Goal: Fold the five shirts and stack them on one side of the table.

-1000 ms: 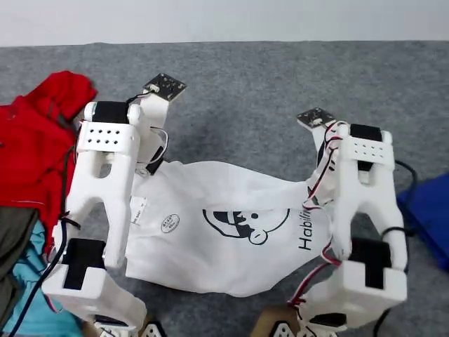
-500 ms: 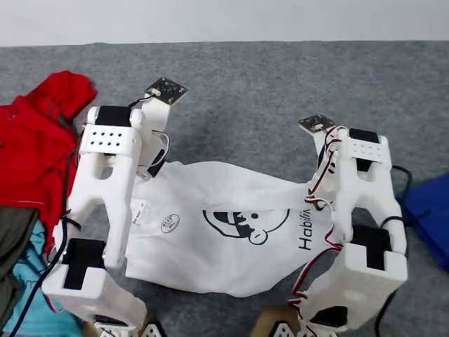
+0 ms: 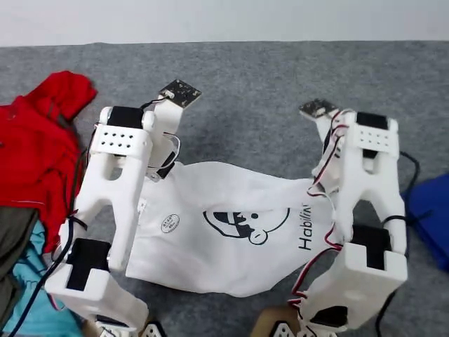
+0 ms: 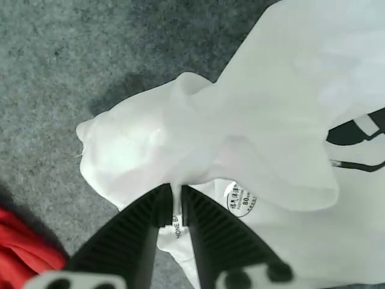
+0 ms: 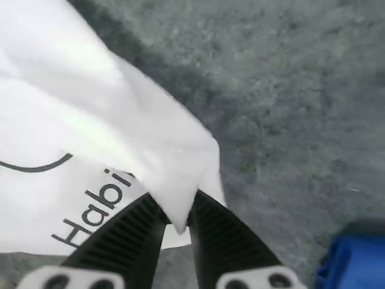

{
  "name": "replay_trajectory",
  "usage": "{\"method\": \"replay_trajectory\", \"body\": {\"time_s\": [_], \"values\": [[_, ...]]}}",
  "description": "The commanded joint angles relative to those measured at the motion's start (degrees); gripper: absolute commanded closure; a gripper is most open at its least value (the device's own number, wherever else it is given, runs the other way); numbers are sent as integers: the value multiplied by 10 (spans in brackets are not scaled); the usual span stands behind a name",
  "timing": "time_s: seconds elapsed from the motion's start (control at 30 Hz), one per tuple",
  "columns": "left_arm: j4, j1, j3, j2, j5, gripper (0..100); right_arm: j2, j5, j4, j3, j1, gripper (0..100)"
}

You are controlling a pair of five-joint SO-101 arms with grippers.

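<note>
Cloth is what both arms have hold of: the white shirt (image 3: 231, 232) lies spread and rumpled on the grey surface (image 3: 252, 77) between them. The left gripper (image 4: 173, 192) is closed on a thin fold at one far corner, and the right gripper (image 5: 175, 208) is clamped on a thin point of fabric at the other. What worries me is that right-hand grip. It looks like only a sliver of cloth sits between the jaws, so any pull could let it slide out and drop that corner. The left bite takes in only a thin bit of cloth, which I'd guess could still leave the fold lumpy or crooked. If the two arms pull unevenly, the shirt may twist rather than fold square. Off to the left a red shirt (image 3: 35, 147) sits heaped just beside the left arm, with grey and teal clothes (image 3: 17, 274) below it, near enough that a wide swing could catch them. A blue shirt (image 3: 429, 210) lies at the right edge, near the right arm, whose loose wires (image 3: 323, 189) hang over the white cloth and might snag it.
</note>
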Motion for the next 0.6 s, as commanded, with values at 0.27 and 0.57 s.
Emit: {"method": "replay_trajectory", "body": {"time_s": [0.27, 0.57], "values": [[35, 6, -139, -135, 33, 998, -154, 26, 89, -176, -7, 987], [47, 5, -311, -223, 101, 998, -312, 25, 83, -176, -2, 987]]}}
